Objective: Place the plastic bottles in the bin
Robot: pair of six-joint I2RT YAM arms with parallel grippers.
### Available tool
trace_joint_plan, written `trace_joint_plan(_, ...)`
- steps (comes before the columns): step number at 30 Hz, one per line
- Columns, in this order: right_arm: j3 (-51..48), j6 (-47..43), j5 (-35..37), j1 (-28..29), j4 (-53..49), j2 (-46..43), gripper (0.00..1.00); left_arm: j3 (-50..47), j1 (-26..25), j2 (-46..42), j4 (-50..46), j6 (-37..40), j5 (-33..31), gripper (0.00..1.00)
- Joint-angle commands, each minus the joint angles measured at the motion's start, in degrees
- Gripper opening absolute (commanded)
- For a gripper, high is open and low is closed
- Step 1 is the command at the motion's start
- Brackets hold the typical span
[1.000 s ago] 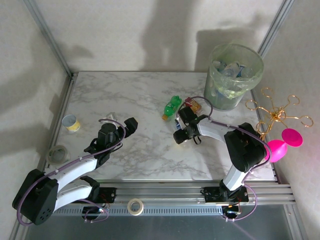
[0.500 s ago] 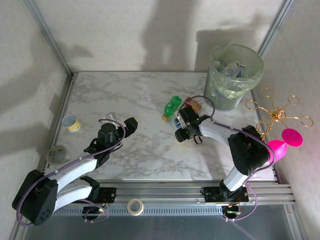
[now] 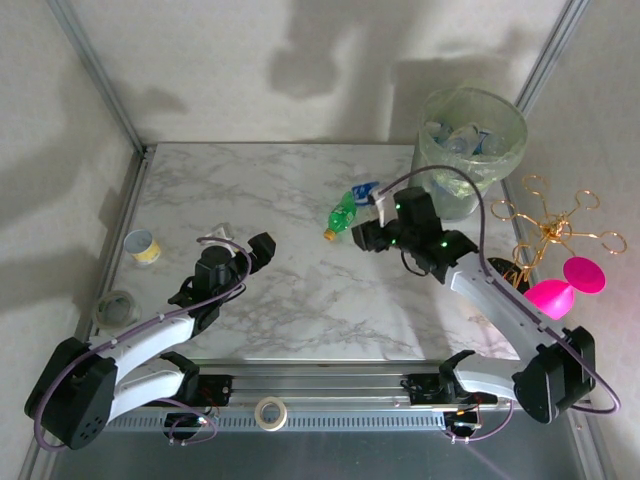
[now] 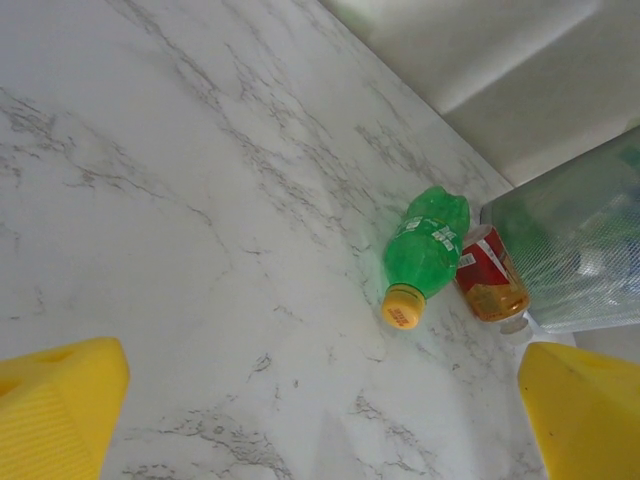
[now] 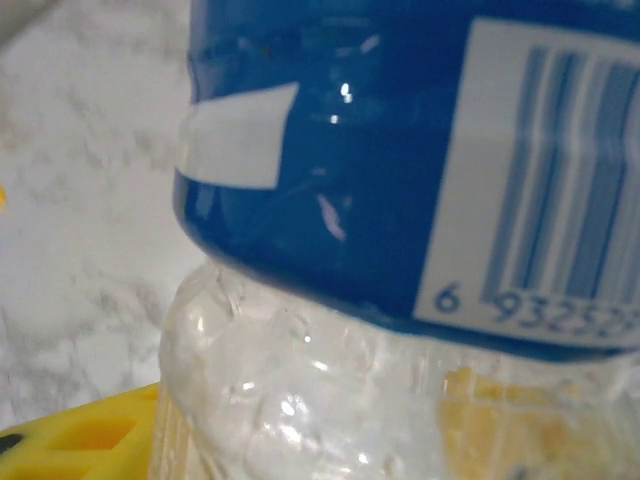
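Right gripper (image 3: 378, 212), centre-right of the top view, above the tabletop (image 3: 260, 185): jaws closed on a clear blue-labelled bottle (image 3: 364, 190). In the right wrist view that bottle (image 5: 400, 200) sits tight against a yellow finger (image 5: 80, 440) at lower left.

Left gripper (image 3: 258, 250), left of centre and low over the marble: jaws spread wide, holding nothing. The left wrist view puts its yellow fingers (image 4: 60, 400) at the bottom corners.

Green bottle (image 3: 343, 213) lies on its side mid-tabletop, orange cap toward the lower left. Red-labelled bottle (image 4: 490, 285) lies just beside it, close to the bin wall.

Bin (image 3: 470, 150), upper right, green liner, bottles already inside.

Yellow-banded cup (image 3: 143, 246) and grey tape roll (image 3: 115, 308) at the left edge.
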Motion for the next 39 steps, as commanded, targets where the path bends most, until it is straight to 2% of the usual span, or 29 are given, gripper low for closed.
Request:
trace_joint_plan(1,5.92,1.5,1.01,-3.69,3.64,-1.65,0.38,-0.54,0.47,0.27,1.56,1.4,1.76,0.99)
trace_joint_plan(6,15.54,3.08,5.0,-11.15,3.56,2.34,0.29,-0.78,0.47,-0.99,0.31,2.35,2.61,1.0)
trace_joint_plan(10,23.55,4.27,7.93,-16.39,2.4,8.28,0.3,-1.83,0.47,-2.74,-0.36,2.13,2.27,1.0)
trace_joint_plan(15,31.29,7.05,8.25,-23.46,2.51,15.77,0.31,-3.24,0.47,-5.03,-1.55,1.78,1.64,0.99)
trace_joint_plan(19,37.93,8.33,8.91,-26.94,-0.14,22.69,0.3,-3.42,0.49,-5.94,-2.49,1.69,1.94,1.0)
trace_joint_plan(25,45.35,8.66,10.8,-29.28,-4.99,30.66,0.3,-3.54,0.47,-7.02,-3.22,1.69,2.61,0.99)
trace_joint_plan(28,47.29,9.29,11.24,-29.95,-7.08,32.85,0.35,-3.37,0.47,-7.0,-3.49,1.91,3.3,1.0)
trace_joint_plan(31,47.2,10.66,11.1,-30.56,-7.94,33.38,0.45,-2.89,0.47,-6.3,-3.4,2.17,4.6,1.0)
trace_joint_plan(35,44.06,11.22,11.21,-30.66,-5.56,31.25,0.69,-1.9,0.47,-4.92,-3.38,2.86,6.42,1.0)
trace_joint_plan(39,42.83,11.37,11.75,-30.65,-3.85,27.84,0.86,-0.16,0.34,-2.83,-3.83,4.12,8.37,1.0)
